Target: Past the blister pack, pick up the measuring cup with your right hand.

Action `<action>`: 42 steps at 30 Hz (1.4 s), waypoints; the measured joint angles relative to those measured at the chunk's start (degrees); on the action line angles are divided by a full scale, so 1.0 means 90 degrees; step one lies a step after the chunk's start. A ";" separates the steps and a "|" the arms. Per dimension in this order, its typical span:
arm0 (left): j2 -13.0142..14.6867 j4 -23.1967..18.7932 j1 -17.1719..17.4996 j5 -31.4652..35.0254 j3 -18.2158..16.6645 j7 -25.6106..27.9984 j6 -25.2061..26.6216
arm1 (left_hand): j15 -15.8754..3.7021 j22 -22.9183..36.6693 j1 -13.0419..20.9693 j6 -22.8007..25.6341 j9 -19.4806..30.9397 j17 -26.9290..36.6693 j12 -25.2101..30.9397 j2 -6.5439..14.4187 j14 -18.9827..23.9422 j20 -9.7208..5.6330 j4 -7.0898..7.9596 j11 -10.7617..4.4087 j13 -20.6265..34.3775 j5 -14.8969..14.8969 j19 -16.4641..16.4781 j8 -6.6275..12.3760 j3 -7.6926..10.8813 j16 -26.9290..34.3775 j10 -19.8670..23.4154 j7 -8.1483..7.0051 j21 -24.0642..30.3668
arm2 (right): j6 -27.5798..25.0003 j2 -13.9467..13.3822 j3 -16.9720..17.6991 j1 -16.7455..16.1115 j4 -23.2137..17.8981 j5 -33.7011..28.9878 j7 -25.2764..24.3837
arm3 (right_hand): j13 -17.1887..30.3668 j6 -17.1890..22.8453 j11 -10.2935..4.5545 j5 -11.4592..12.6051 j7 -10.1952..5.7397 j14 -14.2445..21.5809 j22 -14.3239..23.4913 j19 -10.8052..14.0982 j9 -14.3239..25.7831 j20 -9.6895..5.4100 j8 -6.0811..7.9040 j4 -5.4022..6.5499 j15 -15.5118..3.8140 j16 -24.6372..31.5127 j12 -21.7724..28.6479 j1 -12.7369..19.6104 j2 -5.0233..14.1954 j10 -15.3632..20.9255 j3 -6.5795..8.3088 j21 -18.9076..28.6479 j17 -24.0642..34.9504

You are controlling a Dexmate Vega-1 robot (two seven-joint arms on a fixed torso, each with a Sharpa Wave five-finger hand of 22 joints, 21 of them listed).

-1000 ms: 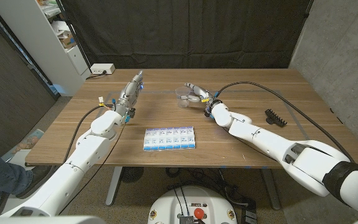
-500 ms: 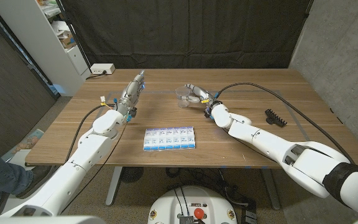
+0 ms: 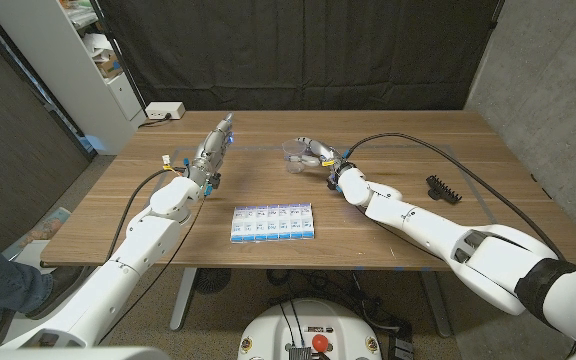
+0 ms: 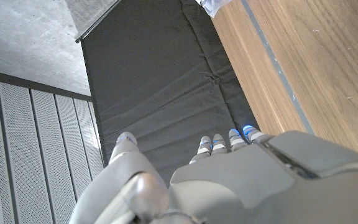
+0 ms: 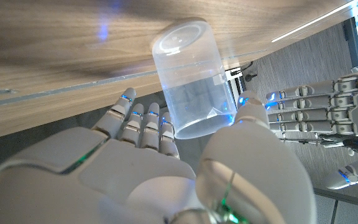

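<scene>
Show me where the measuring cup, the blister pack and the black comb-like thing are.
measuring cup [image 5: 191,81], right wrist view, on its clear side wall.
blister pack [image 3: 273,223], head view, on the middle of its top face.
black comb-like thing [image 3: 443,190], head view, on the middle of its strip.

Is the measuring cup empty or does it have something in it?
Empty, as far as shown: in the right wrist view the clear measuring cup shows nothing inside, with the right hand around it.
</scene>
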 measured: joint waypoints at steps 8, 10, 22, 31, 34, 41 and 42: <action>-0.0012 0.0013 -0.0011 0.0008 0.0003 0.0009 0.0025 | 0.0000 0.0027 0.0000 0.0000 0.0000 0.0000 0.0000 0.0000 0.0000 0.0000 0.0000 0.0000 0.0000 0.0000 0.0000 0.0000 0.0000 0.0000 0.0000 0.0000 0.0000 | 0.0016 0.0054 -0.0022 0.0044 0.0098 0.0012 -0.0012 | -0.0001 0.0279 -0.0067 -0.0001 -0.0001 0.0158 0.0024 0.0103 -0.0001 -0.0033 0.0049 0.0026 -0.0090 0.0025 0.0024 0.0040 0.0040 0.0250 -0.0026 0.0000 0.0026; -0.0013 0.0013 -0.0011 0.0009 0.0003 0.0011 0.0033 | 0.0000 0.0033 0.0000 0.0000 0.0000 0.0000 0.0000 0.0000 0.0000 0.0000 0.0000 0.0000 0.0000 0.0000 0.0000 0.0000 0.0000 0.0000 0.0000 0.0000 0.0000 | 0.0016 0.0061 -0.0024 0.0048 0.0106 0.0013 -0.0016 | -0.0001 0.0360 -0.0092 0.0000 -0.0009 0.0217 0.0023 0.0127 -0.0001 -0.0057 0.0049 0.0019 -0.0102 0.0025 0.0024 0.0078 0.0007 0.0341 -0.0033 0.0000 0.0015; -0.0036 0.0013 -0.0014 0.0016 0.0024 0.0029 0.0054 | 0.0000 0.0032 0.0000 0.0000 0.0000 0.0000 0.0000 0.0000 0.0000 -0.0001 0.0000 0.0000 0.0000 0.0000 -0.0001 0.0000 0.0001 0.0000 0.0000 0.0000 0.0000 | -0.0047 0.0028 -0.0027 0.0022 0.0013 0.0017 -0.0106 | -0.0001 0.0673 -0.0111 0.0024 -0.0105 0.0409 0.0023 0.0240 0.0031 -0.0102 0.0124 0.0008 -0.0136 0.0049 0.0074 0.0226 0.0092 0.0680 -0.0044 0.0000 0.0014; -0.0065 -0.0005 -0.0017 0.0033 0.0056 0.0048 0.0058 | 0.0000 0.0032 0.0000 0.0000 0.0000 0.0000 0.0000 0.0000 0.0000 -0.0001 0.0000 0.0000 0.0000 0.0000 -0.0001 0.0000 0.0001 0.0000 0.0000 0.0000 0.0000 | -0.0191 -0.0046 0.0009 -0.0072 -0.0167 -0.0009 -0.0210 | -0.0001 0.1096 -0.0186 0.0047 -0.0206 0.0553 0.0022 0.0239 0.0031 -0.0102 0.0241 -0.0050 -0.0152 0.0049 0.0122 0.0507 0.0237 0.1034 0.0014 0.0000 -0.0017; -0.0065 -0.0005 -0.0017 0.0040 0.0056 0.0060 0.0059 | 0.0000 0.0032 0.0000 0.0000 0.0000 0.0000 0.0000 0.0000 0.0000 -0.0001 0.0000 0.0000 0.0000 0.0000 -0.0001 0.0000 0.0001 0.0000 0.0000 0.0000 0.0000 | -0.0206 -0.0074 0.0031 -0.0113 -0.0246 -0.0013 -0.0217 | -0.0002 0.1276 -0.0213 0.0047 -0.0254 0.0630 0.0022 0.0241 0.0031 -0.0103 0.0282 -0.0083 -0.0167 0.0049 0.0149 0.0612 0.0278 0.1196 0.0046 0.0000 -0.0017; -0.0083 -0.0024 -0.0017 0.0054 0.0074 0.0079 0.0059 | 0.0000 0.0031 0.0033 0.0000 0.0000 0.0000 0.0000 0.0033 0.0000 0.0025 0.0000 0.0000 0.0000 0.0000 -0.0027 0.0000 0.0001 0.0000 0.0000 0.0000 0.0000 | -0.0311 -0.0118 0.0070 -0.0183 -0.0384 -0.0042 -0.0300 | -0.0002 0.1618 -0.0328 0.0042 -0.0368 0.0764 0.0022 0.0319 0.0030 -0.0113 0.0359 -0.0104 -0.0172 0.0094 0.0172 0.0774 0.0352 0.1465 0.0110 0.0000 -0.0016; -0.0094 -0.0027 -0.0017 0.0055 0.0084 0.0083 0.0058 | 0.0000 0.0031 0.0033 0.0000 0.0000 0.0000 0.0000 0.0033 0.0000 0.0035 0.0000 0.0000 0.0000 0.0001 -0.0038 0.0000 0.0001 0.0000 0.0000 0.0000 0.0000 | -0.0389 -0.0125 0.0080 -0.0198 -0.0411 -0.0051 -0.0355 | -0.0002 0.1650 -0.0351 0.0041 -0.0401 0.0818 0.0022 0.0319 0.0030 -0.0113 0.0376 -0.0104 -0.0180 0.0094 0.0172 0.0791 0.0369 0.1488 0.0110 0.0000 -0.0016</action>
